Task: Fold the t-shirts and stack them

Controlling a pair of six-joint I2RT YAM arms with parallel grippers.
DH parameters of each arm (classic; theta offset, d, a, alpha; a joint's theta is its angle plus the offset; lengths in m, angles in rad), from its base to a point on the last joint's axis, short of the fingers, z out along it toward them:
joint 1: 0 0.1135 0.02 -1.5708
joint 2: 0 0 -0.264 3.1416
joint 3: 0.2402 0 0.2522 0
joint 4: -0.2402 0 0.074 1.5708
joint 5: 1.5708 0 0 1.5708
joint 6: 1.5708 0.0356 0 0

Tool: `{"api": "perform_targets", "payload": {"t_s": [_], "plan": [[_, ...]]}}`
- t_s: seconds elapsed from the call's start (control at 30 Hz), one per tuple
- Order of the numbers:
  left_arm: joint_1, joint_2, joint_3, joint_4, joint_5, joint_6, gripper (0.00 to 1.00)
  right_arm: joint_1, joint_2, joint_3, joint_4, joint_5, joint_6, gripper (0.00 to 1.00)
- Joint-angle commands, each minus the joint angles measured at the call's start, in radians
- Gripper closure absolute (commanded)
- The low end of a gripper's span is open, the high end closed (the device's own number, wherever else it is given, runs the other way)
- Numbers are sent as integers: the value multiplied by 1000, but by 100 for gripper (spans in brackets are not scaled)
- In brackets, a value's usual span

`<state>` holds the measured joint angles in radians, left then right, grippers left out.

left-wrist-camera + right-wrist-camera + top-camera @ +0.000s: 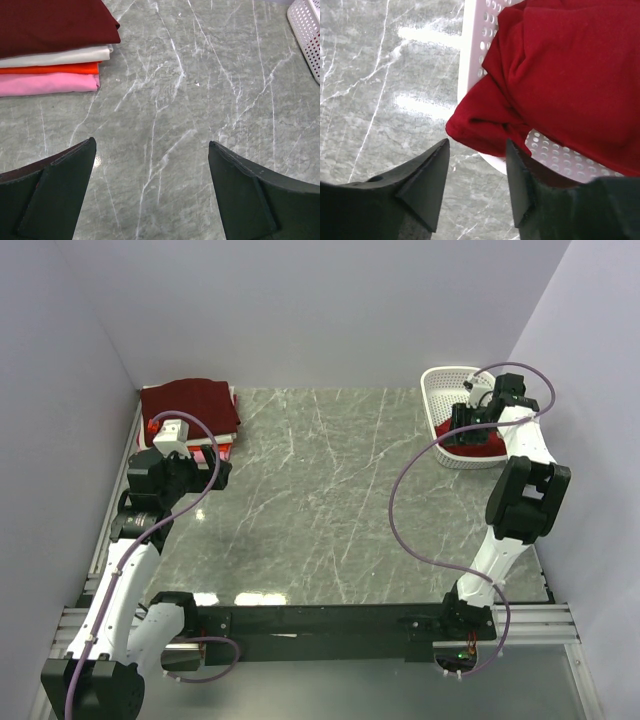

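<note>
Grey-veined marble bench (330,500). Folded t-shirt stack (190,408) at 10 o'clock: maroon on top, then white, orange-red, pink. White perforated basket (436,390) at 2 o'clock holds a crumpled red t-shirt (570,65), one corner draped over the rim. Right end effector (477,150): fingers apart, just at that corner. Left end effector (151,145): fingers apart, over the bench near the stack.

I find the left arm (120,565) rising from its base, bent at the elbow, with the wrist reaching toward the far left. The left end effector (152,192) is spread wide and empty, its fingers (50,195) well apart. The right arm (520,500) is folded with the elbow high and the wrist stretched toward the far right. The right end effector (476,180) points downward, jaws parted by a narrower gap, and I see them closing on the red t-shirt's corner.
</note>
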<state>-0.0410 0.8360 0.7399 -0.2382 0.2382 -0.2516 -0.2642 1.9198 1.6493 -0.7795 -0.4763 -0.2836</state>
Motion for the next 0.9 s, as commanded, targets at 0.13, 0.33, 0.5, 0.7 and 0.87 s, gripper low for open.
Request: {"api": "perform_targets", "payload": {"t_s": [0.13,0.33,0.5,0.7,0.87], "plan": [[-3,5,3,17,7,6,0,25,1,84,-32,11,-8,59],[-3,5,1,14,4,8,1,43,11,109,-38,34,6,59],[-3,0,3,16,1,9,0,54,51,106,-47,50,8,59],[-3,6,4,14,3,11,0,59,24,89,-9,76,12,100],[-3,6,3,13,0,11,1,65,-111,38,48,134,20,100]]}}
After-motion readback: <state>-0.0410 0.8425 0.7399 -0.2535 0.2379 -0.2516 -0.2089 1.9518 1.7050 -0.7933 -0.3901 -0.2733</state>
